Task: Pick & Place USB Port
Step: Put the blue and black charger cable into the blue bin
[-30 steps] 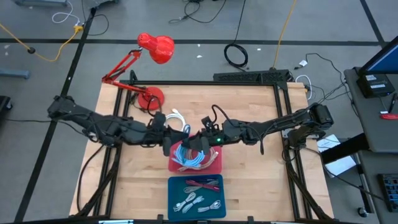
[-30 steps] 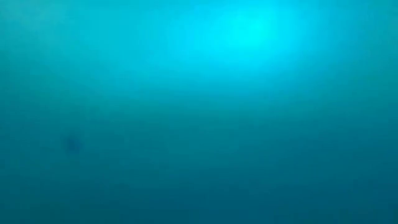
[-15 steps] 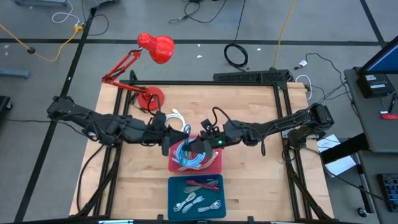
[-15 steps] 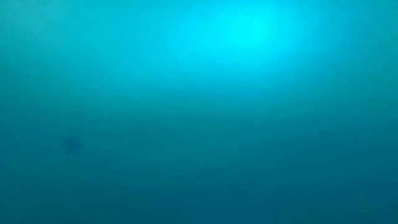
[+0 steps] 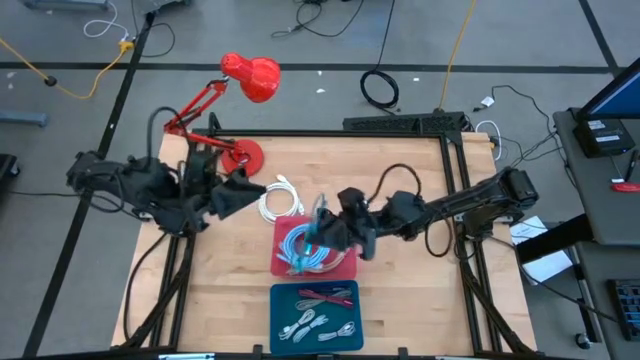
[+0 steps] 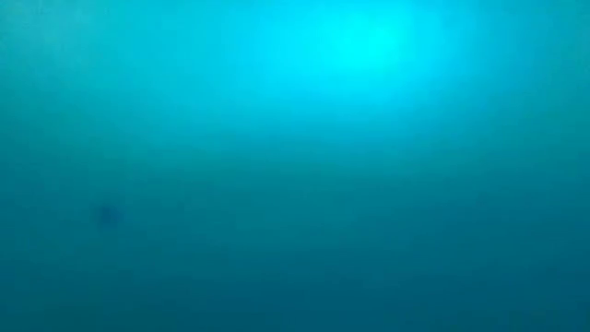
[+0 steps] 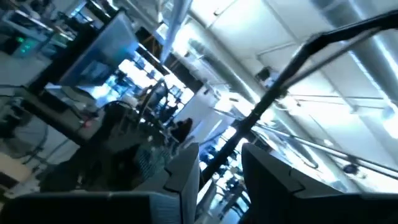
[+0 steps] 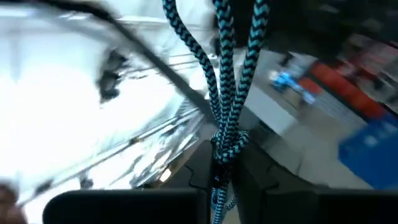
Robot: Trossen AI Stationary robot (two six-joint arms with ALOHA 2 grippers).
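A red bin (image 5: 345,268) in the middle of the table holds a tangle of blue and white cables (image 5: 303,252). My right gripper (image 5: 328,232) is over the bin, shut on a teal-and-black braided cable (image 8: 219,74). My left gripper (image 5: 240,196) is drawn back toward the table's left, left of a white cable (image 5: 281,198) that lies coiled on the wood. Its fingers (image 7: 186,177) stand apart with nothing between them. The low view shows only a blank teal field. My right gripper pinches the braided cable between its two fingers at a bunched, knot-like spot (image 8: 225,144). Three strands run on forward past the fingertips. In the high view a teal strand (image 5: 319,215) hangs from the gripper above the bin's tangle.
A blue tray (image 5: 280,312) with several sorted cables stands near the front edge, just in front of the red bin. A red desk lamp (image 5: 250,78) is clamped at the far left corner, its base (image 5: 243,156) on the table. Bare wood lies to either side of the bin.
My left arm has pulled away from the bin toward the table's left edge and folded back. My right arm has bent its elbow and risen over the bin, lifting the braided cable above the tangle.
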